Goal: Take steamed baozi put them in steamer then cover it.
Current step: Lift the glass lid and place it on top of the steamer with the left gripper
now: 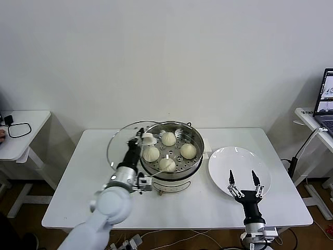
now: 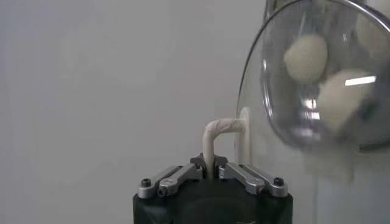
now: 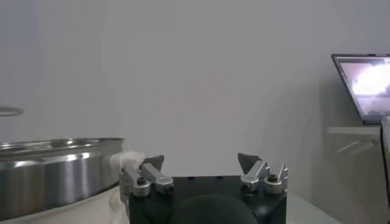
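Note:
The steamer (image 1: 179, 174), a shiny steel pot, stands at the middle of the white table with several cream-white baozi (image 1: 188, 151) on its perforated tray. My left gripper (image 1: 139, 139) is shut on the white handle (image 1: 149, 138) of the round glass lid (image 1: 118, 148), which is held in the air above the steamer's left rim. In the left wrist view the handle (image 2: 214, 135) runs between the shut left gripper (image 2: 209, 165), and baozi (image 2: 305, 58) show through the lid (image 2: 317, 131). My right gripper (image 1: 244, 179) stands open and empty over the near edge of the white plate (image 1: 229, 156).
The right wrist view shows the open right gripper (image 3: 201, 163), the steamer wall (image 3: 55, 173) beside it and a laptop (image 3: 364, 85) farther off. A small side table (image 1: 21, 130) stands at the far left. Another desk with the laptop (image 1: 327, 96) is at the far right.

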Available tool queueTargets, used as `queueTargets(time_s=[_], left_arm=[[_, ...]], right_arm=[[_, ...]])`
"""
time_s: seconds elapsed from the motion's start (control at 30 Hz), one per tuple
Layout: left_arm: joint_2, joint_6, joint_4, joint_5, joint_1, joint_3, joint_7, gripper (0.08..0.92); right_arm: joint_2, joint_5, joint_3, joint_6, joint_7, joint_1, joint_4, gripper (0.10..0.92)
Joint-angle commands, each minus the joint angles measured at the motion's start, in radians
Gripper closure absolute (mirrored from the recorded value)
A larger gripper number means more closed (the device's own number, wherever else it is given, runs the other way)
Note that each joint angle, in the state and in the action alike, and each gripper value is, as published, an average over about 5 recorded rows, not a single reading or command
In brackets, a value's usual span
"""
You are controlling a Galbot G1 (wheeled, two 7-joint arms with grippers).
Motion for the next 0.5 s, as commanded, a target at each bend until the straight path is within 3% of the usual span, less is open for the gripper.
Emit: queueTargets(time_s=[0.03,0.5], left_arm=[[-0.083,0.071,0.094,-0.012,-0.159,0.216,0.007,0.81],[-0.141,0.044,0.208,-0.003,-0.209,0.233,-0.036,0.81]], right_arm=[[0.004,-0.011,0.004,0.0,0.001,-0.003,-0.001,0.203],[0.009,-0.03,0.007,0.002,0.0,-0.011,0.0,0.203]])
